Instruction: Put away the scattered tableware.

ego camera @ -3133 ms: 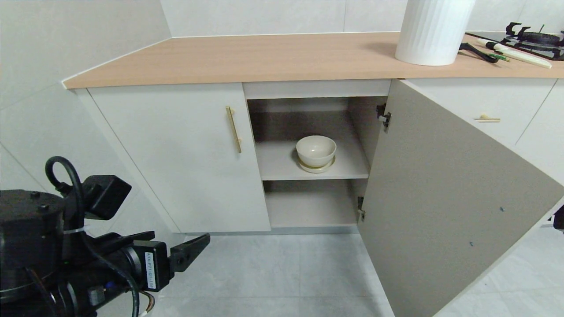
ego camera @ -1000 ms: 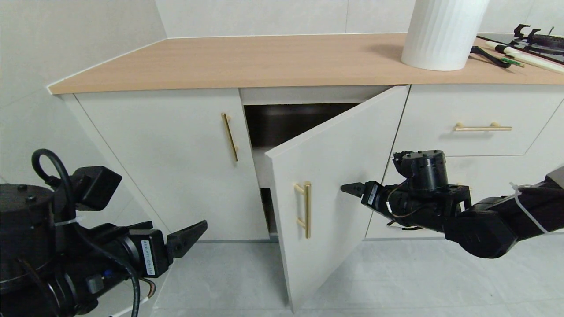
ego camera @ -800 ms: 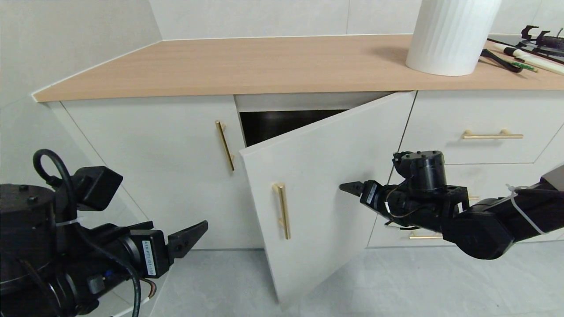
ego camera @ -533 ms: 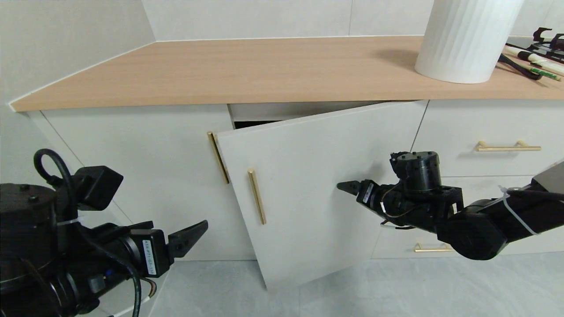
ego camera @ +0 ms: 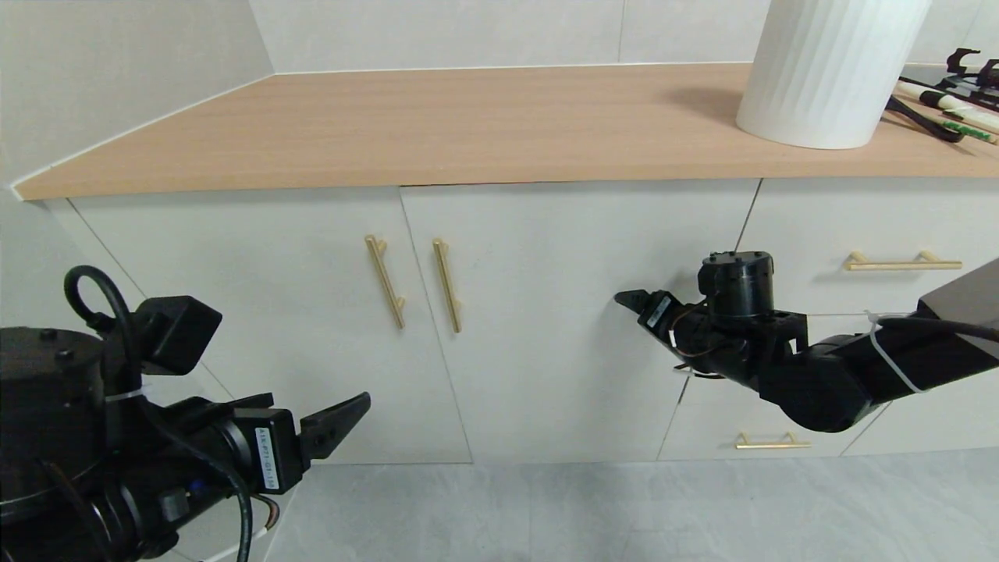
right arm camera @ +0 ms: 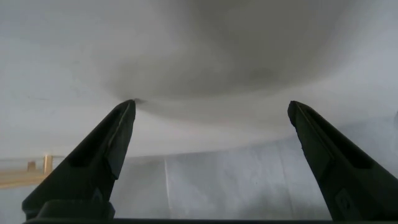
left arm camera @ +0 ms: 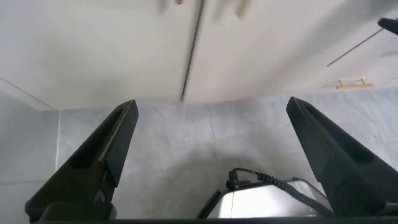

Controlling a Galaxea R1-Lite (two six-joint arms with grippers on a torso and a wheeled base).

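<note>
left tool (left arm camera: 211, 107): spread wide and holding nothing. It sits low on the robot's left, out in front of the left door (ego camera: 257, 312) and apart from it, above the floor (ego camera: 546, 507).
right tool (right arm camera: 211, 104): spread wide and holding nothing. It points at the right door (ego camera: 562, 336), close up to the panel near its right edge. In the wrist view one tip looks to meet the panel, but I cannot tell whether it touches.
left door: shut, below the surface (ego camera: 437, 117).
right door: shut and level with the left door, with a thin seam between them.
handles (ego camera: 446, 285): two brass bars, one on each door. They stand upright side by side, just either side of the seam.
drawers (ego camera: 858, 226): shut, to the right of the right door. The upper one has a level brass bar, and a shorter bar shows lower down.
surface: a wood-coloured top that runs along the tiled wall.
container (ego camera: 831, 70): white, ribbed and upright, on the surface toward its right end.
utensils (ego camera: 940, 105): a few long pieces lying on the surface just right of the container. One is black, one is pale with a dark end, and one has green on it. They are too small to tell their kinds.
grate (ego camera: 975, 66): black, at the far right edge beyond the utensils.
</note>
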